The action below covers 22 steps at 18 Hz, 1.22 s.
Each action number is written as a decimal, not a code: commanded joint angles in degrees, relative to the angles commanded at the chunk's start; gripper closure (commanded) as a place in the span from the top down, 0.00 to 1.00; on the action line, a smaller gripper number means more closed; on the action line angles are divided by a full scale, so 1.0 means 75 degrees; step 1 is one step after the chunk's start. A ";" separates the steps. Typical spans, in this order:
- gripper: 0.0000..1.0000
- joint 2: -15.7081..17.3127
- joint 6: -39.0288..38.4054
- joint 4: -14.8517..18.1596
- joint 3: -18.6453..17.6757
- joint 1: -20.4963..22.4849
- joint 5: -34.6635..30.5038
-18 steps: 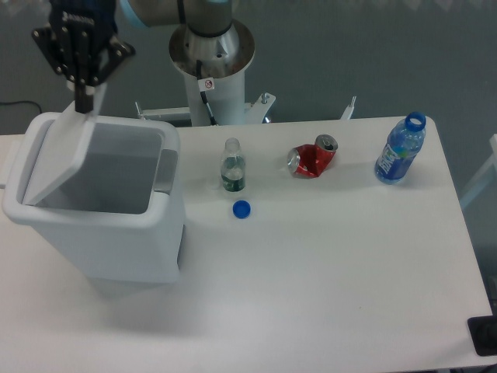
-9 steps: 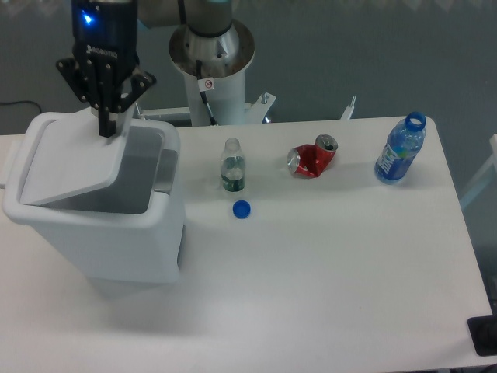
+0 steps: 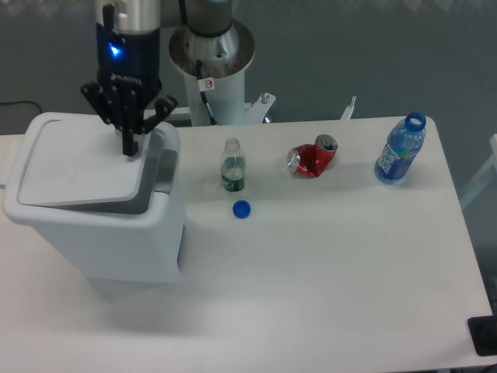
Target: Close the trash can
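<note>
Trash can: the big white trash can point(image 3: 97, 233) stands on the left side of the table point(image 3: 334, 264), well apart from the other things.

Lid: the flat white lid point(image 3: 78, 163) is hinged on the left side of the can. It lies almost flat now.

What just changed: a second ago the lid stood up steeply and the can looked wide open. Half a second ago it was halfway down. Now only a thin dark gap shows at the front and at the right edge.

What that means: I think the job is nearly done. The lid likely needs one more small push down to sit flat in the rim.

Gripper: the gripper point(image 3: 130, 144) has moved to the right and down with the lid. Its tip touches the lid's far right edge.

Fingers: they look pressed together into one dark tip, with nothing held between them.

Which way it points: the can stands upright with its opening facing up. Its long side runs left to right. The lid's free edge points right.

Other things: a small bottle point(image 3: 232, 166), a blue cap point(image 3: 241, 209), a crushed red can point(image 3: 311, 158) and a blue bottle point(image 3: 401, 149).
</note>
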State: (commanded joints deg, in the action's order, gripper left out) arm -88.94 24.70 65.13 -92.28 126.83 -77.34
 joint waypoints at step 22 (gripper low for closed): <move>0.79 -0.0023 0.0234 0.0012 0.0374 0.0305 0.0445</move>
State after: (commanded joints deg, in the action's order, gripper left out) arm -89.12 26.45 65.22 -89.48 129.11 -74.00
